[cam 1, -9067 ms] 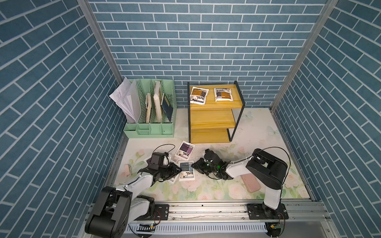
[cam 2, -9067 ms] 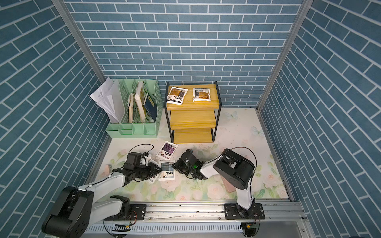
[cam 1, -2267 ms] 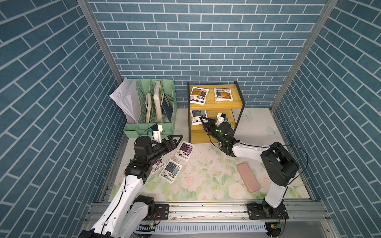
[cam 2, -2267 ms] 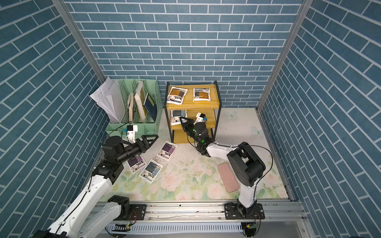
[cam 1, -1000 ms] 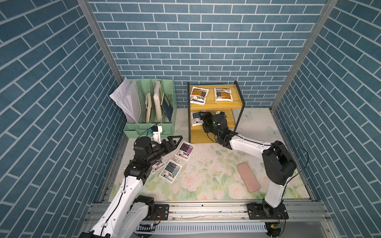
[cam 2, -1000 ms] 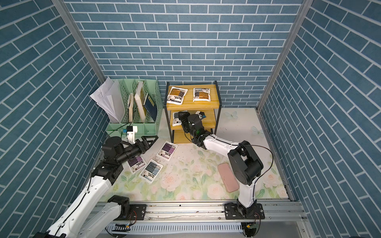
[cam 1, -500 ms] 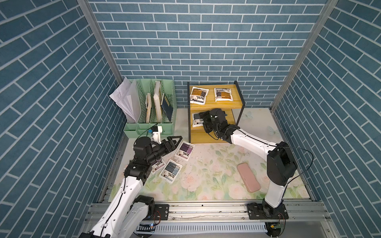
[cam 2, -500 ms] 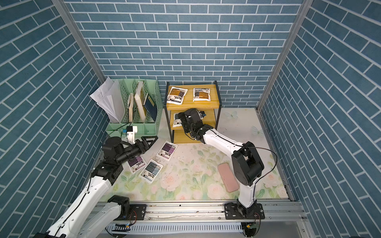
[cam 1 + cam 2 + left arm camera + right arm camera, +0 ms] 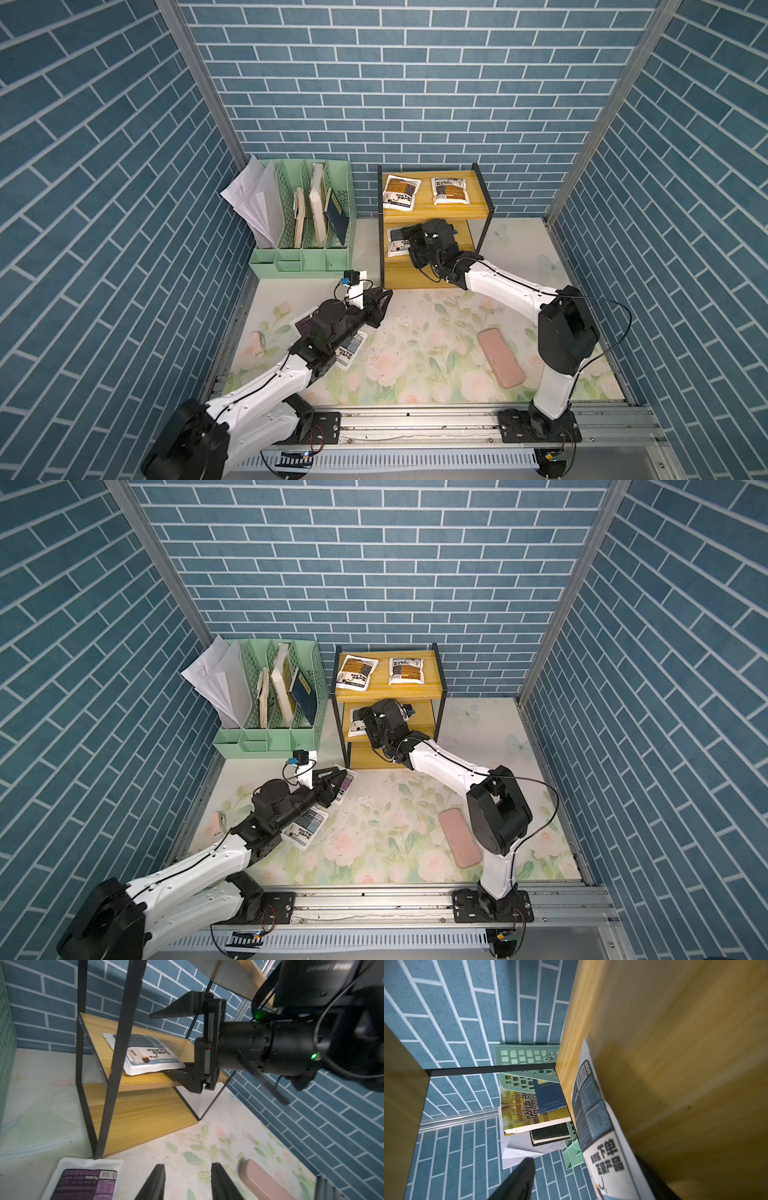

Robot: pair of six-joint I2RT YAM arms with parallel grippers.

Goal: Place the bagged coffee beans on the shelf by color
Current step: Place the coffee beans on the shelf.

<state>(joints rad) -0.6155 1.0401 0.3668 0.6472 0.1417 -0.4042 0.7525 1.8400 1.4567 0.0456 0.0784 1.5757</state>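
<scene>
In both top views the shelf stands at the back wall with two orange-brown pouches on its top board. The right gripper reaches onto the middle board, where a blue-grey pouch lies. The left gripper hangs above the mat at the shelf's front corner. In a top view a purple pouch shows just under its tips, and a second blue-grey pouch lies nearer that arm's base. From the left wrist we see the right gripper's jaws spread wide. One finger is above the shelved pouch and the other lies flat on the board under its near corner, so the pouch rests on the board, unpinched. In that view the left fingers stand part-way apart with nothing between them. The purple pouch lies flat, its far short edge touching the foot of the shelf's post. Its long axis runs from the post back along the arm's reach, beside the fingers, not between them. The right wrist view shows the blue-grey pouch flat against the middle board. We judge the left arm much the nearer to the purple pouch. Its grasp would turn on a sideways shift, then a descent.
</scene>
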